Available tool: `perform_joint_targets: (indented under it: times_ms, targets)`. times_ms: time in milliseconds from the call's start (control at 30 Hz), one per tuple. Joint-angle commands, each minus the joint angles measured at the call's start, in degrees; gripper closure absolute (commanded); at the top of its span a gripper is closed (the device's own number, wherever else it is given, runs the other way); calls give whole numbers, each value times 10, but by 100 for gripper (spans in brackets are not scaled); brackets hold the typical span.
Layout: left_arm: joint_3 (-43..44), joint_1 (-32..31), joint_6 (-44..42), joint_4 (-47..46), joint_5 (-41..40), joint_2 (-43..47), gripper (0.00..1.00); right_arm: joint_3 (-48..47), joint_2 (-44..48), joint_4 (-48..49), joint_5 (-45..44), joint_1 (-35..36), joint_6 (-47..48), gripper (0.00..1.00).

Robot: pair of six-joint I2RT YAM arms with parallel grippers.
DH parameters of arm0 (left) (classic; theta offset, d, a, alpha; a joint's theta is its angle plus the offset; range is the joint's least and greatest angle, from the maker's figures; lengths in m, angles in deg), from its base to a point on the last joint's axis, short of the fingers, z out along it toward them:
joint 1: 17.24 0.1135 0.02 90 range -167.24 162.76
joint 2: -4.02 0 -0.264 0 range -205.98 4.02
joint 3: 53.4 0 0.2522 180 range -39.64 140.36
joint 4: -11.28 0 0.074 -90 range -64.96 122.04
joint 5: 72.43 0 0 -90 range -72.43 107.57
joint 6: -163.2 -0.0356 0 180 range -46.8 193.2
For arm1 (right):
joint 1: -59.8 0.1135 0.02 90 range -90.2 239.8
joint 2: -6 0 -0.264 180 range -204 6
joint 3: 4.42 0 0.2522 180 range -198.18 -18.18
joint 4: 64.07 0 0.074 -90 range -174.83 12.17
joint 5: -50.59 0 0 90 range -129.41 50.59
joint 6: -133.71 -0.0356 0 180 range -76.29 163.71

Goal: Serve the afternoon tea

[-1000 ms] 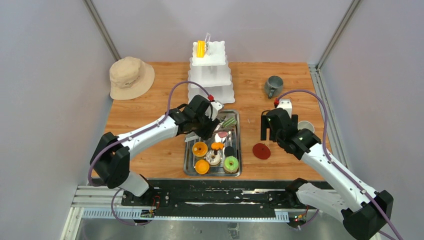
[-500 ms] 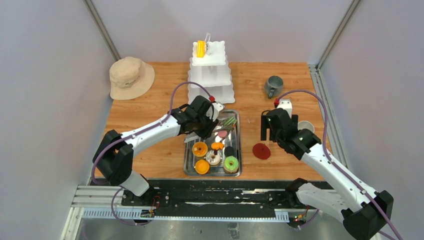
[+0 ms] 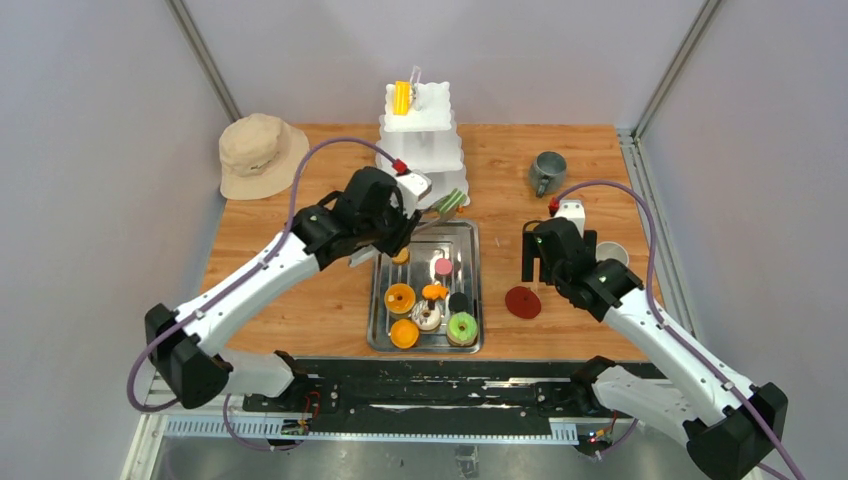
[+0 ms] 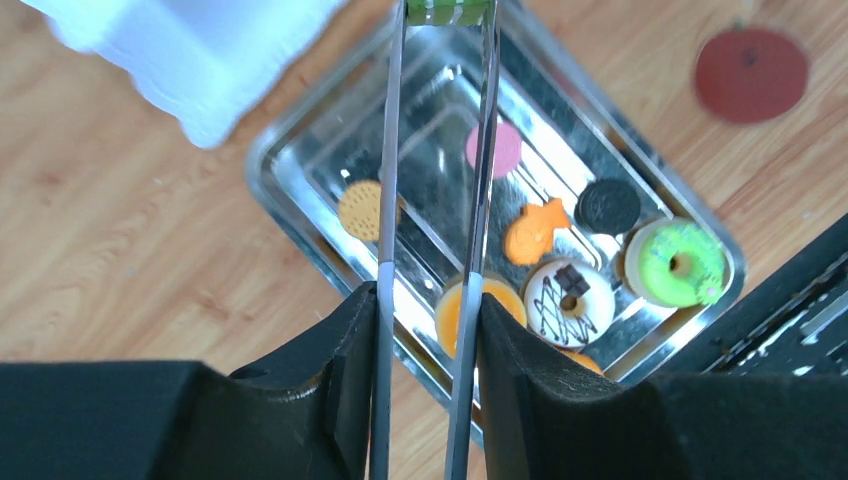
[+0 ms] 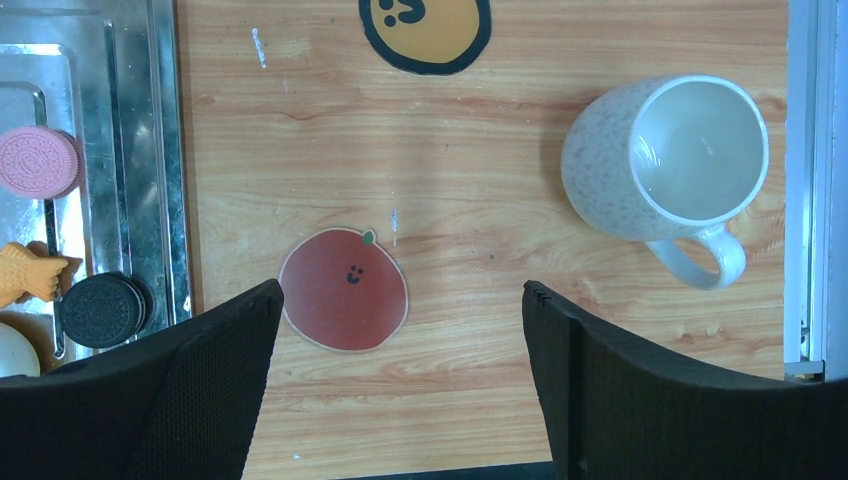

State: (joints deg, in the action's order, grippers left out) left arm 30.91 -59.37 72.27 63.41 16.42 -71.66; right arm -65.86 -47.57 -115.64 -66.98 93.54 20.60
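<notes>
My left gripper [image 3: 398, 222] [image 4: 428, 312] is shut on a pair of steel tongs [image 4: 389, 150]. The tong tips pinch a green striped pastry [image 3: 452, 201] [image 4: 447, 10], held above the gap between the steel tray [image 3: 470, 236] [image 4: 300, 170] and the white tiered stand [image 3: 422, 150]. A yellow pastry [image 3: 401, 98] lies on the stand's top tier. The tray holds a pink cookie [image 4: 494, 148], a tan biscuit [image 4: 359, 209], an orange fish [image 4: 533, 230], a black cookie [image 4: 608, 206] and several donuts [image 4: 680, 264]. My right gripper [image 3: 545, 262] [image 5: 400, 295] hangs open over the wood beside a white mug [image 5: 665, 160].
A grey mug [image 3: 547, 172] stands at the back right. A red coaster [image 3: 522, 301] [image 5: 343, 290] lies right of the tray, and a yellow coaster [image 5: 425, 30] lies beyond it. A beige hat [image 3: 262, 153] sits at the back left. Grey walls close in three sides.
My left arm has risen and pulled back toward the stand, carrying the green pastry off the tray in the tongs, and its jaws have squeezed closer. The right arm has not moved.
</notes>
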Motion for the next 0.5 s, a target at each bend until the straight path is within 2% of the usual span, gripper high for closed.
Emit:
perform_joint_targets:
  times_ms: [0,167,467]
  targets:
    - [71,-2,1,7,-38,45,80,6,12,-2,-10,3,-7,12]
    - [172,10,43,10,-75,29,81,5,16,-2,-9,3,-8,12]
    - [307,18,86,12,-165,-86,82,1,25,-7,-8,4,-7,12]
